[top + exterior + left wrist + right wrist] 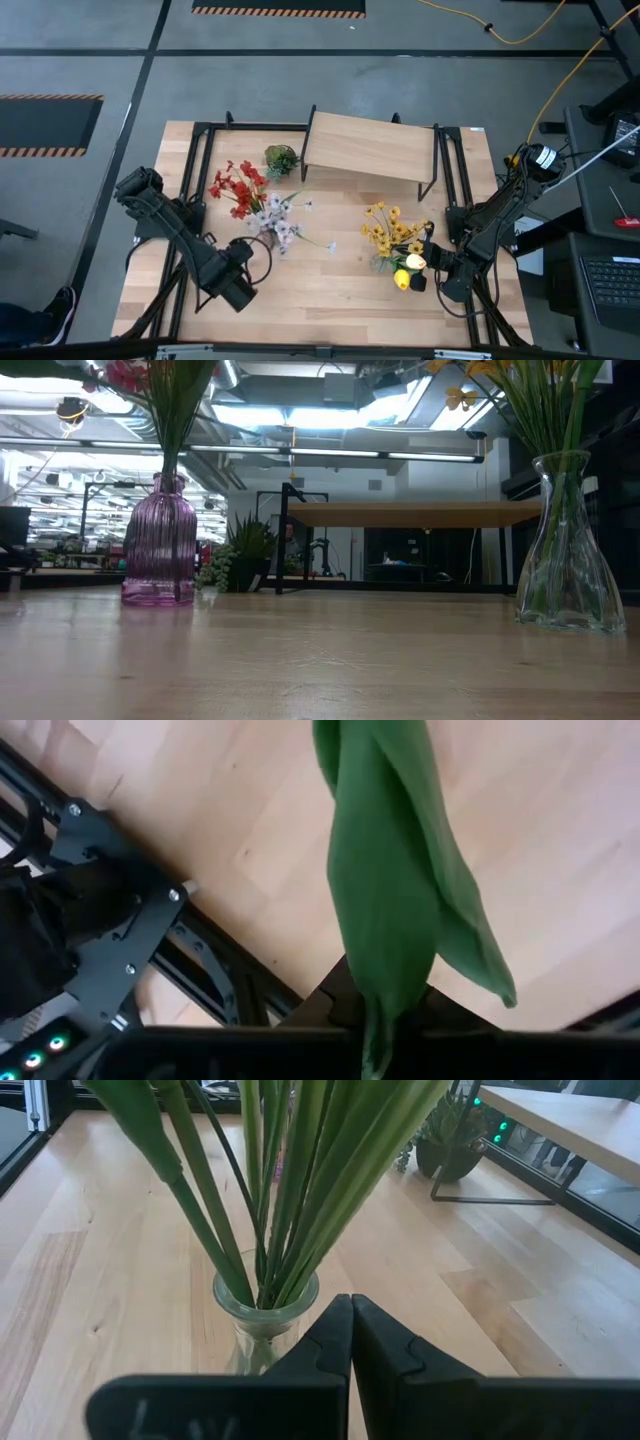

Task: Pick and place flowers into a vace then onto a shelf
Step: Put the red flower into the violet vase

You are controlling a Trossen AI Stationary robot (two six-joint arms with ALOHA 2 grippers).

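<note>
Left gripper (243,290) is raised near the front edge of the light wooden desk (320,300), fingers pressed together on a green flower stem and leaf (395,900), so it's pinching that. Just beyond it is the ribbed purple glass vase (159,540) with the red and white flowers (255,205) in it. Farther back, a small dark-potted leafy green plant (281,158). To the right of that stands the wide light-wood shelf on thin black legs (370,148), nothing on top. Over to the right, the clear glass vase (567,545) holds the yellow blooms and tulip buds (392,235), right in front of the right gripper (351,1335), whose fingers are pressed together on nothing.
</note>
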